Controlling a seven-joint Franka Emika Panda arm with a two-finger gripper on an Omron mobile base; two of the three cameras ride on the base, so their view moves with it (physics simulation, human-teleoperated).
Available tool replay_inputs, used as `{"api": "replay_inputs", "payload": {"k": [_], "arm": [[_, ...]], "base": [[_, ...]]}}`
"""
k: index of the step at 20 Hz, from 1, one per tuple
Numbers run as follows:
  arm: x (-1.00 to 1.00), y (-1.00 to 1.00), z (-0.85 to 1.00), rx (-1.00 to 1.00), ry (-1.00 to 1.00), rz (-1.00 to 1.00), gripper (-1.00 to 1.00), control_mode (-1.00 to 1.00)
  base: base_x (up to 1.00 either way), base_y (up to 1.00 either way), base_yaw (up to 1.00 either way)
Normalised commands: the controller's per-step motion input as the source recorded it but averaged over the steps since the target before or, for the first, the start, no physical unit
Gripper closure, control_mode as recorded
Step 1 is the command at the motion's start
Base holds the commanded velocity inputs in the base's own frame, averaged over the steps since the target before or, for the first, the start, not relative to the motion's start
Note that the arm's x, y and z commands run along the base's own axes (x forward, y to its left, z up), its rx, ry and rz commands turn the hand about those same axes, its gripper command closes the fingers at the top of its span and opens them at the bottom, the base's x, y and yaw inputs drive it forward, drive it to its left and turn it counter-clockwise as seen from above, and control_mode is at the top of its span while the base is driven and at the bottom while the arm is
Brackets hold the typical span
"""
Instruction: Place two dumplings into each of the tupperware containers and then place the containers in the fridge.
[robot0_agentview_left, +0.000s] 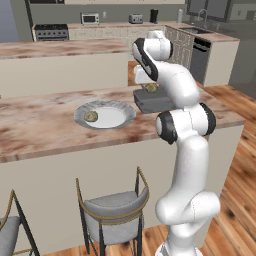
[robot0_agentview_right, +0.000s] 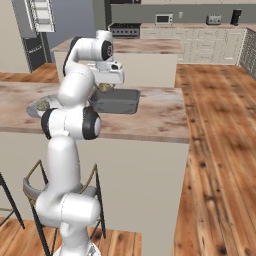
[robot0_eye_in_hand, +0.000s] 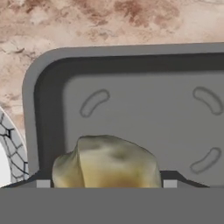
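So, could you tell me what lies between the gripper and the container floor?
A dumpling, between the gripper's tips, over the tupperware container in the hand view.

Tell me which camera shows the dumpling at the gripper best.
The hand view: the dumpling looms large above the tupperware container. The left base view shows it small beside the arm; the right base view shows it small below the gripper.

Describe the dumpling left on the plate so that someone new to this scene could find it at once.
Start at the marbled counter nearest the stools, then find the round white plate left of the dark grey container. The dumpling is the lone olive-tan lump near the plate's left rim; the other dumpling sits at the pincer over the container.
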Motion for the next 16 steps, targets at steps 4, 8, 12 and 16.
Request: {"api": "replay_inputs", "payload": {"k": [4, 8, 12, 16], "arm": [[0.43, 0.02, -0.24, 0.0, 0.06, 0.0, 1.0, -1.0], [0.07, 0.0, -0.29, 0.0, 0.03, 0.0, 1.0, -1.0], [0.03, 0.0, -0.26, 0.0, 0.02, 0.0, 1.0, -1.0], [0.0, 0.0, -0.26, 0.0, 0.02, 0.0, 1.0, -1.0]], "base": [[0.0, 0.0, 0.0], [0.0, 0.0, 0.0], [0.0, 0.0, 0.0], [0.0, 0.0, 0.0]]}}
